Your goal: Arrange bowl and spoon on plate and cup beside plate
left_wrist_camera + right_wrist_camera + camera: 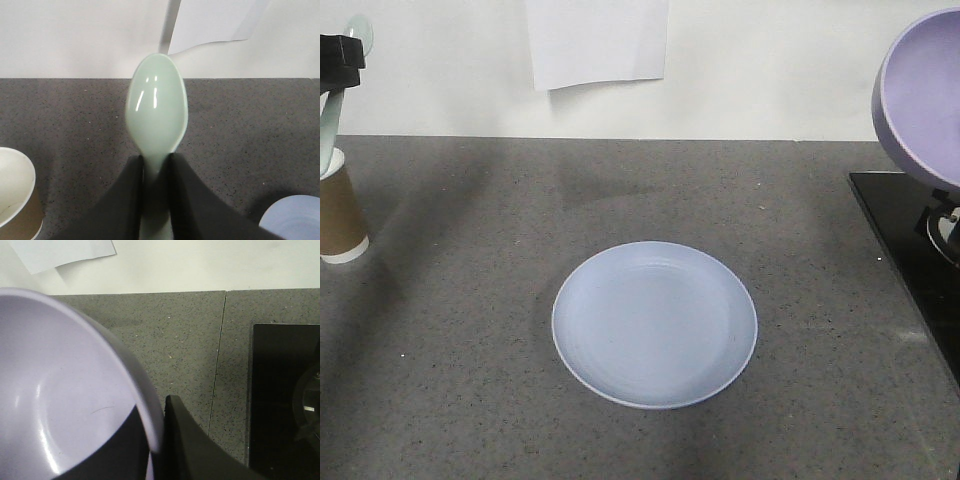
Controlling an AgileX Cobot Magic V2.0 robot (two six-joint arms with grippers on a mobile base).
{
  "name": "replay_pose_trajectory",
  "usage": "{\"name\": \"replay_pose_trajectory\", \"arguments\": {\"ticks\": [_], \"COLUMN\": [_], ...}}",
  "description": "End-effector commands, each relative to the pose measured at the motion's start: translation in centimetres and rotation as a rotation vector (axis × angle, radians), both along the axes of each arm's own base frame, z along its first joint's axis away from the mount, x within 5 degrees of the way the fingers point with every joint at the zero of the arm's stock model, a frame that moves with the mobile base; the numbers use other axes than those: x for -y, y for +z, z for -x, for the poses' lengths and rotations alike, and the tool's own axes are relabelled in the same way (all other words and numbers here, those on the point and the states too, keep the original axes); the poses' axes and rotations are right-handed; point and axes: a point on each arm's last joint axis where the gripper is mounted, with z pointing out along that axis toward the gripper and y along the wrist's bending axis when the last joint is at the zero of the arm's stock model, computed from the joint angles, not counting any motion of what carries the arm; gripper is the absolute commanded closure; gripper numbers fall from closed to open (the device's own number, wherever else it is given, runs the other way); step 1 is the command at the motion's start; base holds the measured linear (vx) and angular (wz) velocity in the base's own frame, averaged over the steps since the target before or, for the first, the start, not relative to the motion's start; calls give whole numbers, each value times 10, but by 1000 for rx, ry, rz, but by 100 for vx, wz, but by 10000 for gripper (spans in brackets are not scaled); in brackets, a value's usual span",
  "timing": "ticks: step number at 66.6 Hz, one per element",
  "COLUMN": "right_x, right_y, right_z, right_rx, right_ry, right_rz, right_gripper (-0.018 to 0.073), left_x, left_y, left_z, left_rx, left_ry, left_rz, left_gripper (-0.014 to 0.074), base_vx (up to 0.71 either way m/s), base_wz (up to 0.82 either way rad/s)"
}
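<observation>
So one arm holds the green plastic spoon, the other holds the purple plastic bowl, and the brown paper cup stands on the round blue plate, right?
No, the brown paper cup stands on the grey counter, apart from the round pale blue plate, as the front view shows. The left gripper does hold the mint-green plastic spoon and the right gripper the lavender plastic bowl.

I see a grey speckled counter [460,360] with the plate [655,325] lying flat near its middle. The cup [340,215] stands upright at far left, a black panel [905,240] at right.
</observation>
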Motion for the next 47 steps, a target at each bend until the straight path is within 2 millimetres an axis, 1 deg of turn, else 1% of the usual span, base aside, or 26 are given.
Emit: {"name": "replay_pose_trajectory", "arguments": {"ticks": [1,47], "right_x": [-3,-3], "right_y": [18,18], "right_z": [6,6], "right_rx": [100,100], "right_ry": [-16,-16], "right_rz": [-13,-13], "right_gripper": [565,565], "left_x": [0,0], "left_y": [22,22], "left_z": [7,7], "left_rx": [111,111], "left_ry": [18,18], "left_rz": [26,26], "left_gripper": [603,603], "base_vx": [1,1], "base_wz": [0,0]}}
